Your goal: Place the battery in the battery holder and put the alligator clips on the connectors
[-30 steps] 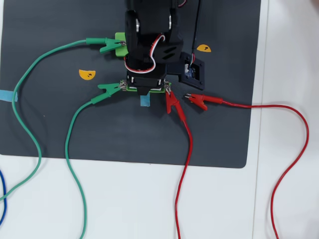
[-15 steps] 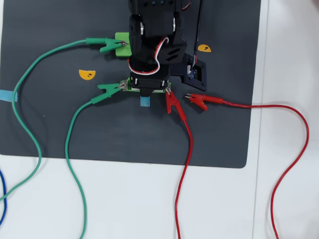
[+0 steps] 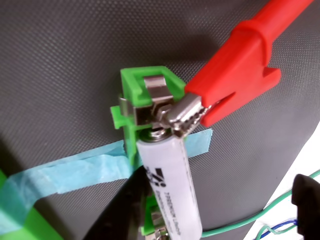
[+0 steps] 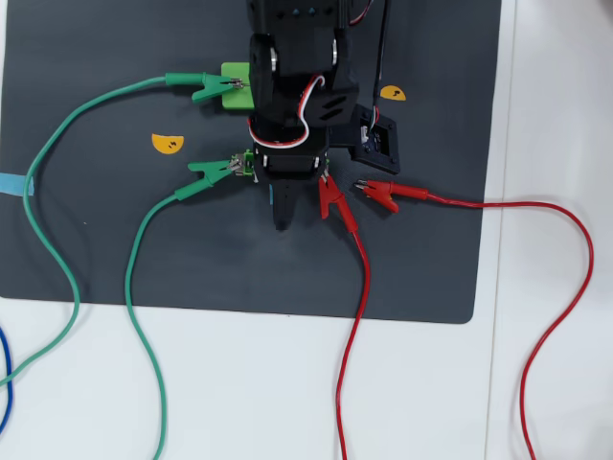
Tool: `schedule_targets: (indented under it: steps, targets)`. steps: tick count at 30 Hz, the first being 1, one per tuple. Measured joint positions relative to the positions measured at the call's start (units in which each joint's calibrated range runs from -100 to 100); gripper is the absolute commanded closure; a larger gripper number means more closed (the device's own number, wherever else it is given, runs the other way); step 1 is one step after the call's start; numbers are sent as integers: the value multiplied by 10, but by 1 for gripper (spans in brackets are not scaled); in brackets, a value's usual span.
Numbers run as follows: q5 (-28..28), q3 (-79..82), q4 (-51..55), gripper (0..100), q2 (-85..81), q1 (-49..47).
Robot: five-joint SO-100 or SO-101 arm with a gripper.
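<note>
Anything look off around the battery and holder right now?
One thing: in the wrist view the battery runs at a slant to the green battery holder, lying over one rail, so it may not be fully seated. The red clip bites the end tab. Overhead, a second red clip lies loose on the mat.

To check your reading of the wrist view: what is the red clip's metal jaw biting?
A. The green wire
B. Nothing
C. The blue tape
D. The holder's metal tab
D: the red clip bites the silvery tab at the holder's end, above the battery.
</note>
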Motion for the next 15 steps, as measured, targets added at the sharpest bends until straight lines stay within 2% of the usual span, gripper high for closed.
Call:
schedule_targets:
  steps: [11, 13, 15]
  targets:
    - [0, 30, 73, 71, -129, -3]
    - [0, 30, 88, 78, -144, -3]
    - [0, 31, 94, 93, -167, -3]
